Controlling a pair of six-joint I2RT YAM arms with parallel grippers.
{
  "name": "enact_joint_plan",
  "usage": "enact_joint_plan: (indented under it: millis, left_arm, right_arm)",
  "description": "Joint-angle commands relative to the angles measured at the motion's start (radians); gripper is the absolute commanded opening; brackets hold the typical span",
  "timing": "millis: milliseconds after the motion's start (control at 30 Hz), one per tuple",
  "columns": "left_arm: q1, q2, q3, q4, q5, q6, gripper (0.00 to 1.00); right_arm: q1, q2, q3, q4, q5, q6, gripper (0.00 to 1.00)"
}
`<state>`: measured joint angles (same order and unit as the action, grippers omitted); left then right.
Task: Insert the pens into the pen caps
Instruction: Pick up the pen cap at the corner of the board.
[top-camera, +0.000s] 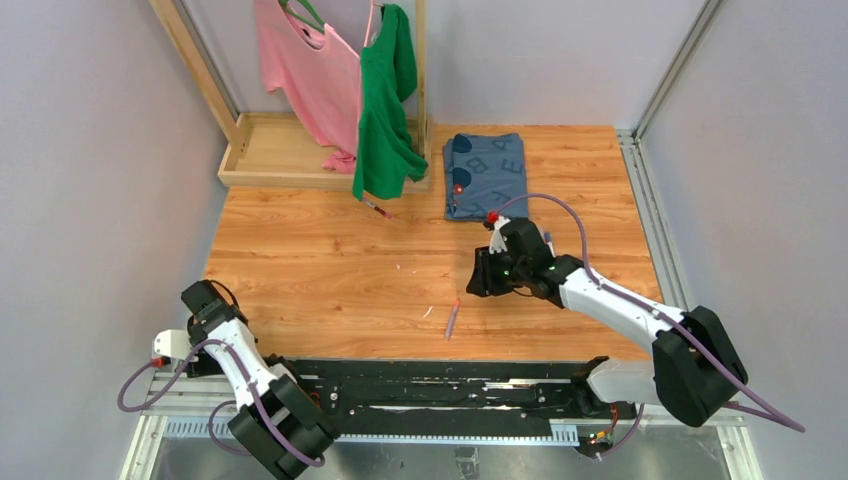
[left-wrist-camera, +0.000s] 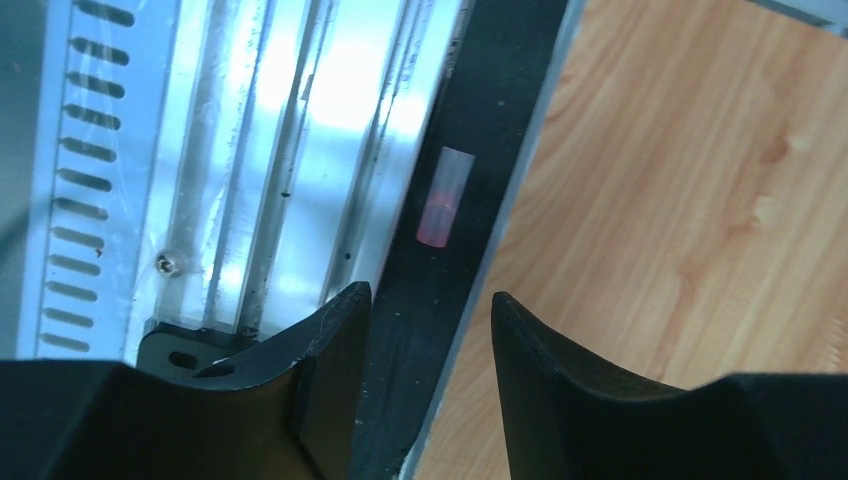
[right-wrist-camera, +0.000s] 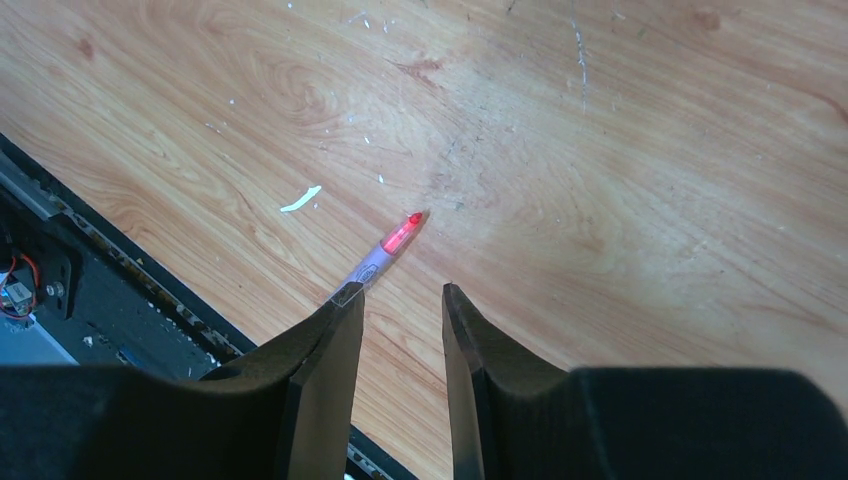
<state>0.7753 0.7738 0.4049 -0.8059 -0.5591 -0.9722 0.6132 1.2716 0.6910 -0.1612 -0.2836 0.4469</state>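
A purple pen (top-camera: 452, 321) with a red tip lies on the wooden table near its front edge. In the right wrist view the pen (right-wrist-camera: 388, 245) lies just ahead of my right gripper (right-wrist-camera: 403, 292), its rear end hidden behind the left finger. The right gripper (top-camera: 478, 280) is partly open and empty, hovering over the table. A clear pen cap (left-wrist-camera: 443, 195) with a pink end lies on the black strip at the table's front edge, ahead of my open, empty left gripper (left-wrist-camera: 430, 300). In the top view the left gripper (top-camera: 188, 360) is low at the front left. A dark red pen (top-camera: 377, 208) lies below the green shirt.
A small white sliver (top-camera: 427, 312) lies left of the purple pen, also seen in the right wrist view (right-wrist-camera: 300, 199). A folded blue cloth (top-camera: 486, 173) lies at the back. A wooden rack (top-camera: 280, 150) holds pink and green shirts. An aluminium rail (left-wrist-camera: 250, 160) runs beside the black strip.
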Motion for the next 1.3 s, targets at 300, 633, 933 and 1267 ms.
enact_joint_plan:
  millis: [300,633,933,1267]
  left_arm:
    - [0.143,0.117,-0.012,0.168,0.027,0.134,0.46]
    - [0.186,0.116,-0.033,0.246,0.084,0.205,0.46]
    - [0.245,0.192,-0.034,0.264,0.118,0.209,0.38]
    - [0.258,0.218,-0.031,0.263,0.114,0.203,0.39]
  right_arm:
    - [0.007,-0.053,-0.015,-0.003,0.04,0.002,0.35]
    - [0.008,-0.064,-0.024,-0.003,0.054,0.013,0.34]
    - [0.005,-0.08,-0.033,-0.014,0.071,0.012,0.34]
    - [0.001,-0.097,-0.034,-0.023,0.079,0.013,0.34]
